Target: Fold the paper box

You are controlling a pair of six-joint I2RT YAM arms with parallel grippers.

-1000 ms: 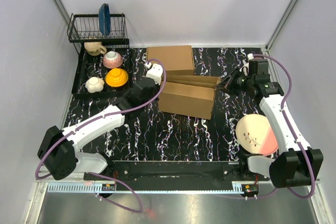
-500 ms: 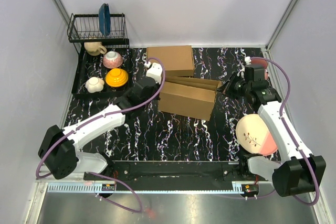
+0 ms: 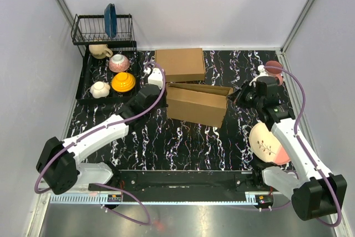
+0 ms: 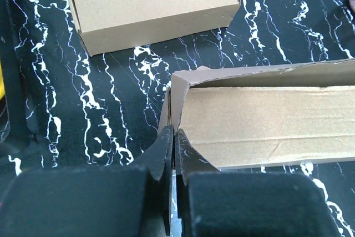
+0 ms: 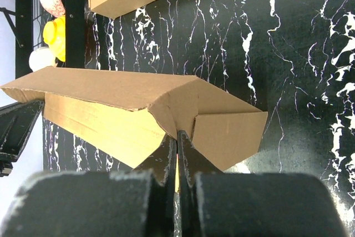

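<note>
Black marble-pattern table [image 3: 183, 142] carries all items.

1. Paper box [image 3: 197, 105]: brown corrugated cardboard, partly formed, lying at the centre of the table. It runs left to right, slightly skewed. The front wall stands up and a long panel leans in over the top. In the left wrist view the left end flap is raised, with a gap showing at its corner. In the right wrist view the right end flap is folded round the corner.

2. Formed box [image 3: 178, 64]: closed, flat on the table just behind the paper box. I cannot tell whether the 2 touch.

3. Rack [image 3: 83, 29]: black wire, far left corner, holding 1 blue dish [image 3: 110, 19] on edge.

4. Tray [image 3: 86, 90]: black, in front of the rack, holding 4 pieces of crockery, among them an orange bowl [image 3: 122, 81] and a pink bowl [image 3: 118, 62].

5. Plate [image 3: 266, 140]: cream and pink, near right, partly under the right arm, well apart from the paper box.

6. Left gripper [image 4: 173, 137]: at the left end of the paper box, fingers drawn to a thin slit, pinching the cardboard edge below the raised flap.

7. Right gripper [image 5: 177, 136]: at the right end, fingers likewise narrow, nipping the cardboard at the corner fold.
</note>
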